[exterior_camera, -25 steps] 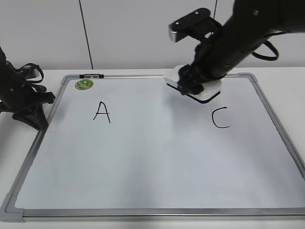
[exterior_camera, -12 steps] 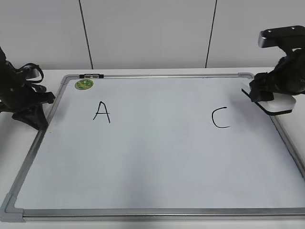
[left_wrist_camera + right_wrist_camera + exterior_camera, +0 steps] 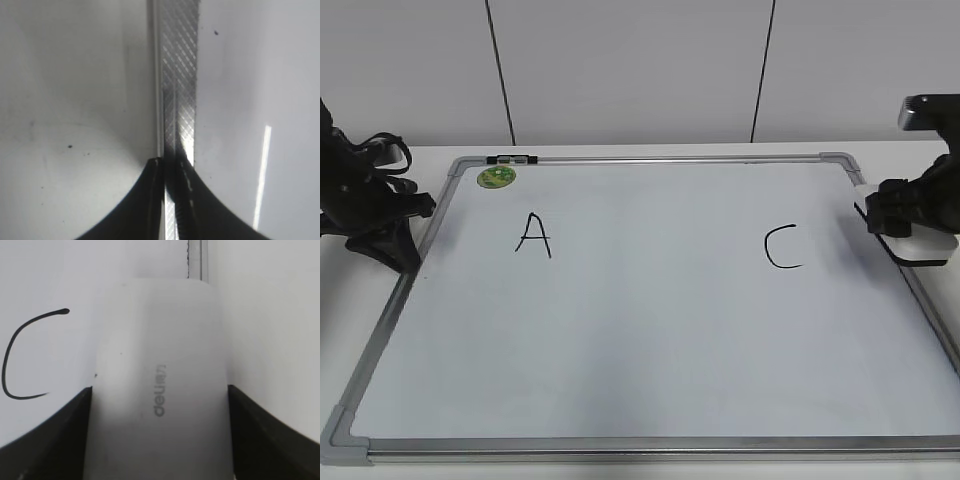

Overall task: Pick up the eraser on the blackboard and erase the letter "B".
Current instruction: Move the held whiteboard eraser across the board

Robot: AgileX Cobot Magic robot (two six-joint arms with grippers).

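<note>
The eraser (image 3: 159,385) is a white rounded block with small grey lettering along its top and a dark underside that shows as a thin black line under it in the exterior view (image 3: 918,243). The right gripper (image 3: 905,212) clasps it from both sides, its dark fingers (image 3: 55,435) pressed against the long flanks. It sits over the right frame of the board (image 3: 650,440), toward the bench's far right corner, just right of the black "C" (image 3: 782,248). The "A" (image 3: 533,234) stands on the board's left half, with a round green magnet (image 3: 497,177) near the far left corner. The left gripper (image 3: 382,235) rests at the board's left edge, its fingers (image 3: 150,205) pressed together over the ribbed frame (image 3: 179,75), holding nothing
</note>
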